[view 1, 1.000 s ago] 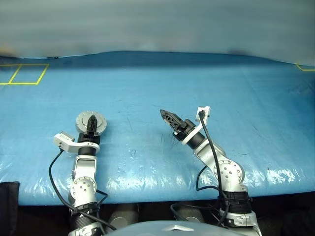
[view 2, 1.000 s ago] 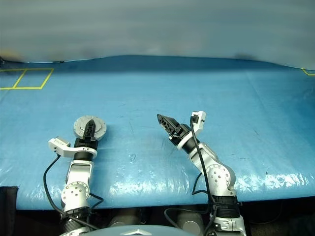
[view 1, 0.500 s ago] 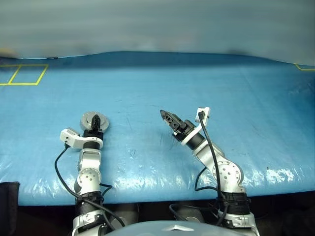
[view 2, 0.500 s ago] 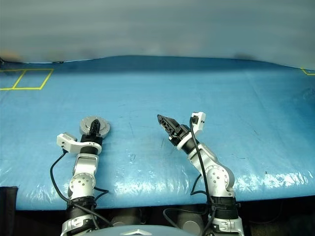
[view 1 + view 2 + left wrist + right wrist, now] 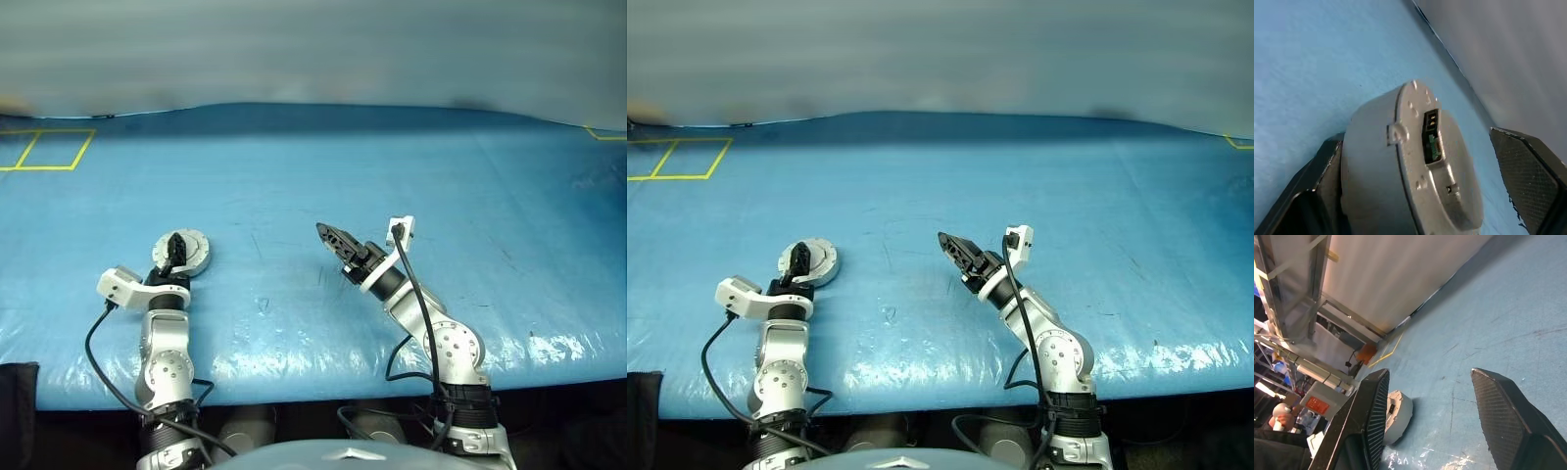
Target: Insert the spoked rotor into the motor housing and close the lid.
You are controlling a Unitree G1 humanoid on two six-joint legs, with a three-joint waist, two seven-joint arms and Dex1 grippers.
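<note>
The short round silver metal motor housing [image 5: 184,252] sits on the blue plastic-covered surface [image 5: 323,176], over on the robot's left and a little in from the near edge. Its round silver-grey lid [image 5: 1447,166] is shut flat over the top, so nothing of the inside can be seen; a small green connector [image 5: 1433,142] sits set into the lid's face.

The left gripper [image 5: 172,251] is right at the housing, reaching in low from the near side. Its two black fingers are spread wide to either side of the silver body: in the left wrist view one finger [image 5: 1308,196] lies close against the housing's side wall, while the other stands well clear of the rim with blue surface showing between. Whether the near finger actually touches the metal, I cannot tell. So the jaws are apart, straddling the housing, not clamped on it.

Across to the right, the right gripper [image 5: 332,238] hangs just above the middle of the surface, pointing forward and toward the left. Its textured black fingers [image 5: 1501,411] are parted with nothing between them, and the housing shows beyond them in the right wrist view.

Yellow tape lines [image 5: 49,147] mark out squares at the far left corner of the surface.
</note>
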